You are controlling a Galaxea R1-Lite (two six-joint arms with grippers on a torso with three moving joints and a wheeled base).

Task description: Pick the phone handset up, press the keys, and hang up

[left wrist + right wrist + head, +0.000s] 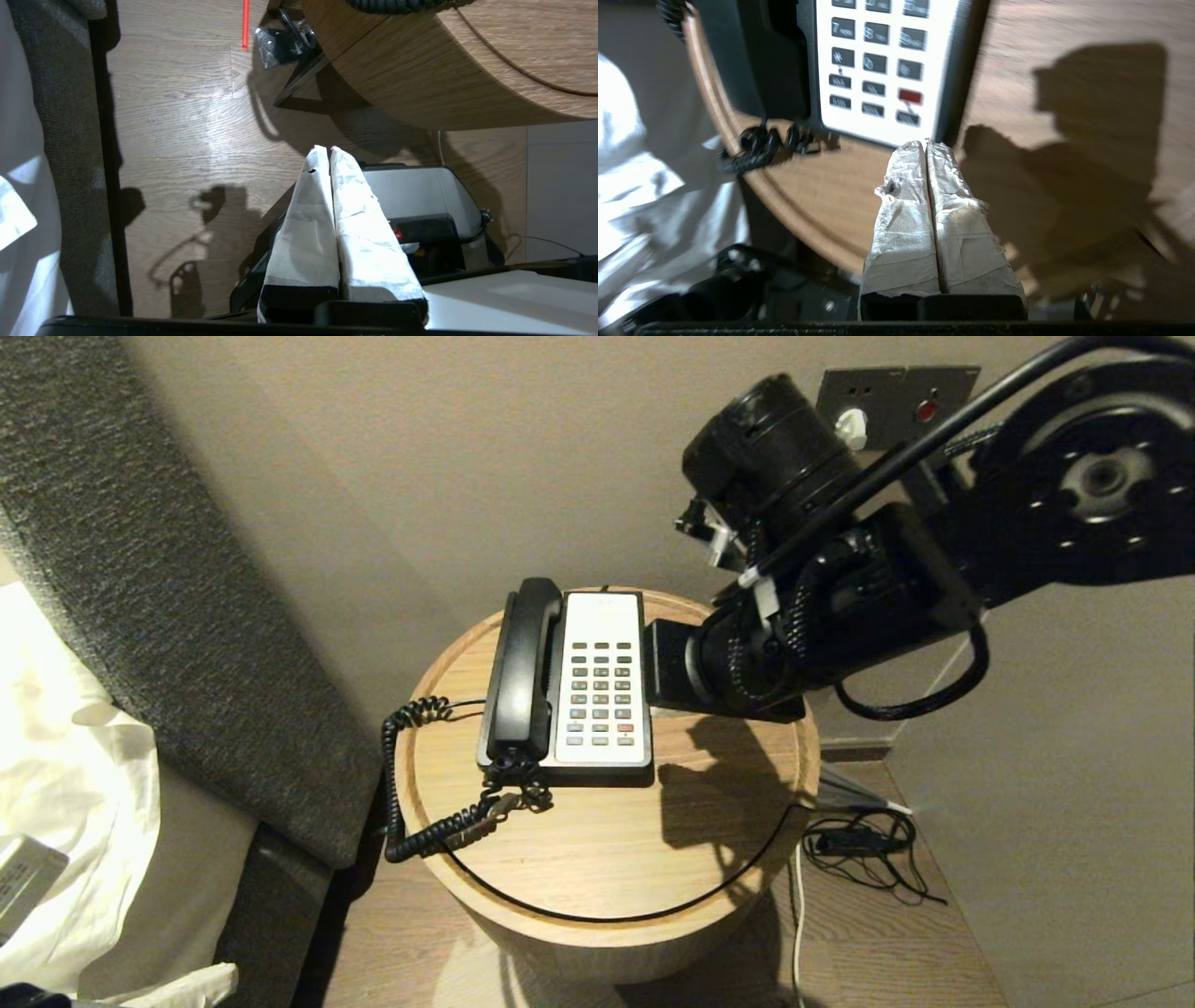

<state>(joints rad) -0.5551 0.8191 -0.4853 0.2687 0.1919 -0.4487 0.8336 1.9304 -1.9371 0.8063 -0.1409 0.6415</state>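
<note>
A desk phone (602,686) sits on a round wooden side table (607,859), toward the wall side of the top. Its black handset (523,667) lies in the cradle on the phone's left side, beside the white keypad panel (602,681) with its rows of dark keys and one red key (625,728). The coiled black cord (411,775) leaves the near end of the phone, loops over the table edge and hangs down on the left.

The right gripper (926,145) hovers above the table top just off the phone's near right corner, the two tape-wrapped fingers (903,210) pressed flat together with nothing between them. In the head view the right arm (840,607) reaches in from the right and ends just beside the phone's right edge, casting a shadow on the bare wood.

The left gripper (325,150) hangs low beside the table, over the wooden floor (177,140), well apart from the phone; its wrapped fingers (306,224) are also closed on each other and hold nothing. The robot's own base (420,200) shows below it.

A wall socket plate (896,397) is behind the table, and a grey upholstered headboard (159,569) stands to the phone's left.
</note>
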